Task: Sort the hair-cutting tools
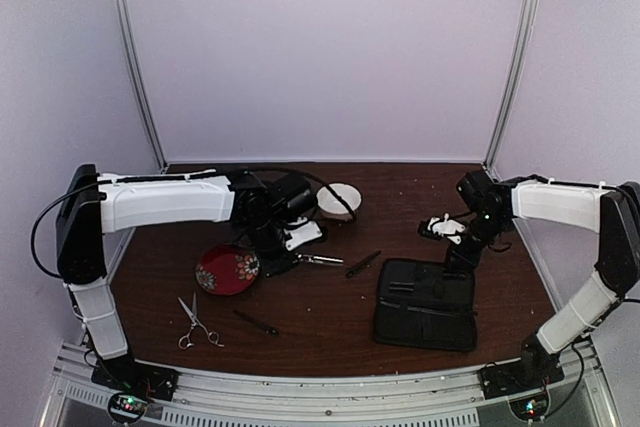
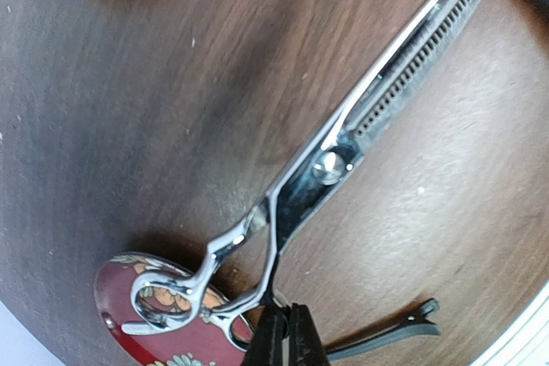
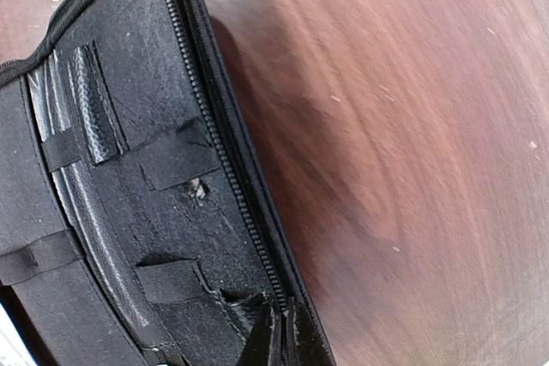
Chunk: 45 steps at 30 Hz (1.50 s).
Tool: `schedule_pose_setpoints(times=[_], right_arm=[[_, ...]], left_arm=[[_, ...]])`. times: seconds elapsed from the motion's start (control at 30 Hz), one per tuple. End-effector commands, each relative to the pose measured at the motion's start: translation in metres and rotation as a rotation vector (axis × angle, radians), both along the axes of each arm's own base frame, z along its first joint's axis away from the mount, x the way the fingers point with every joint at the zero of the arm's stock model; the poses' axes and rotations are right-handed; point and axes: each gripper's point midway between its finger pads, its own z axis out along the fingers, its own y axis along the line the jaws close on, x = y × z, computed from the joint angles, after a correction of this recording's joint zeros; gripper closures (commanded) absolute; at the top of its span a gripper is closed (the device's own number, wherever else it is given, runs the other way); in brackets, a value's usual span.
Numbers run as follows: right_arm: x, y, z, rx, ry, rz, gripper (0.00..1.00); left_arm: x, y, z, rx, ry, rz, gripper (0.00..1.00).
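Observation:
My left gripper (image 1: 292, 252) is shut on the handle shank of the longer silver scissors (image 2: 343, 143), a toothed thinning pair. Their rings hang over the red patterned plate (image 2: 129, 315) and the blades point right over the table (image 1: 322, 260). The smaller scissors (image 1: 196, 326) lie on the table near the front left. A thin black stick-like tool (image 1: 256, 323) lies right of them and also shows in the left wrist view (image 2: 386, 336). My right gripper (image 3: 281, 336) is shut on the zipper edge of the open black case (image 3: 129, 212).
The red plate (image 1: 228, 269) sits left of centre. The black case (image 1: 425, 304) lies open at the front right. A second slim black tool (image 1: 363, 264) lies between them. A white round object (image 1: 338, 198) stands at the back. Metal frame posts stand at the rear corners.

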Motion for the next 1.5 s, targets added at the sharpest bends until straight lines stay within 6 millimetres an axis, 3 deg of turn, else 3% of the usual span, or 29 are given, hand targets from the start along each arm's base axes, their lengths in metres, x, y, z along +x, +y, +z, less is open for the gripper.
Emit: schedule_pose_setpoints(times=[0.0, 0.17, 0.43, 0.7, 1.17, 1.47], right_arm=[[-0.011, 0.019, 0.007, 0.054, 0.038, 0.030, 1.00], [-0.015, 0.037, 0.009, 0.054, 0.049, 0.033, 1.00], [-0.007, 0.044, 0.022, 0.066, 0.000, 0.002, 1.00], [0.001, 0.039, 0.029, 0.048, -0.042, -0.048, 1.00], [0.016, 0.041, 0.054, 0.081, -0.123, -0.105, 1.00], [0.025, 0.038, 0.059, 0.071, -0.157, -0.141, 1.00]], left_arm=[[-0.022, -0.025, 0.032, -0.056, -0.013, -0.044, 1.00], [-0.060, -0.052, 0.047, -0.077, 0.001, -0.126, 1.00], [-0.096, -0.075, 0.033, -0.054, 0.071, -0.171, 1.00], [-0.105, -0.106, 0.009, -0.049, 0.128, -0.156, 1.00], [-0.091, -0.124, -0.026, 0.037, 0.113, -0.157, 1.00], [-0.084, -0.121, -0.047, 0.132, 0.114, -0.105, 1.00]])
